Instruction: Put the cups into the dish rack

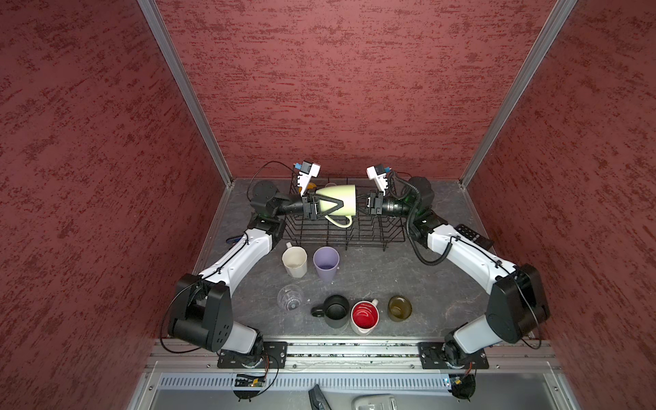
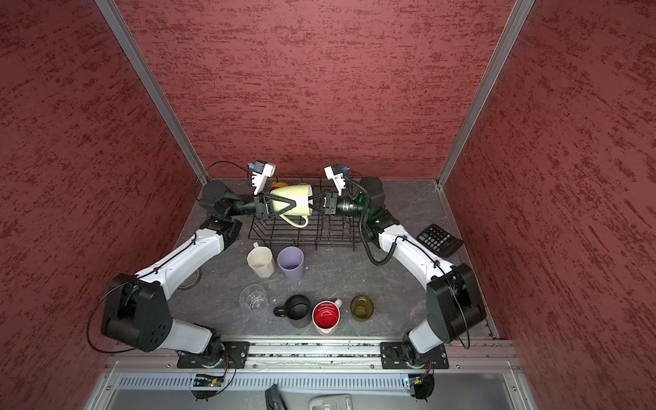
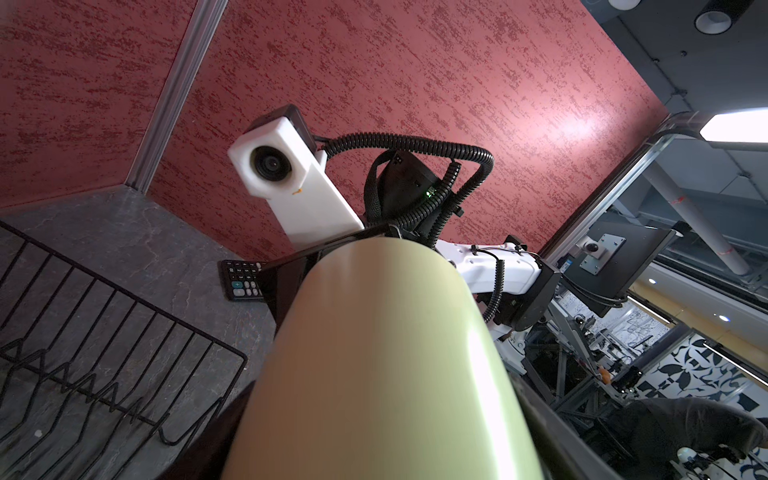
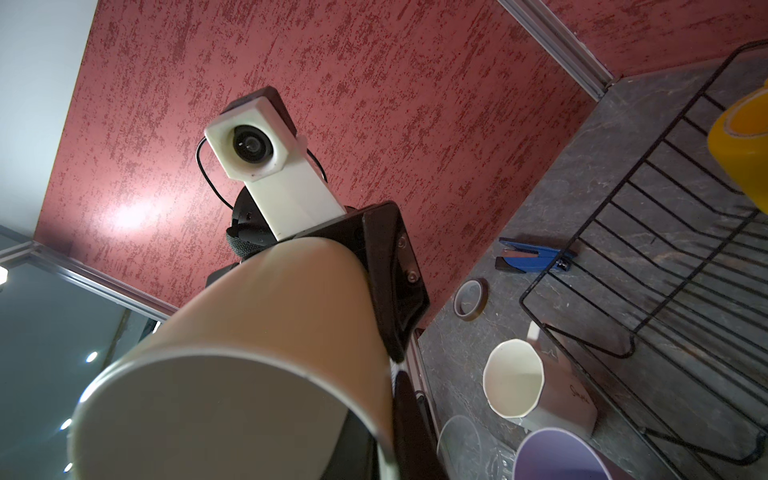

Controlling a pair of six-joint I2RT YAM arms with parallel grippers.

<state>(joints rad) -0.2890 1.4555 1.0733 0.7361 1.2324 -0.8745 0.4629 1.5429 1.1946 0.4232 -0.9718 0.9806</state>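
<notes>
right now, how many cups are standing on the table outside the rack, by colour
white mug: 1
lilac tumbler: 1
clear glass: 1
black mug: 1
red-inside mug: 1
olive-brown glass: 1
total: 6

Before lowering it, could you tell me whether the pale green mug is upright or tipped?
Tipped sideways: the pale green mug points its mouth at the right gripper.

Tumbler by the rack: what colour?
The tumbler is lilac, best seen in a top view.
</notes>
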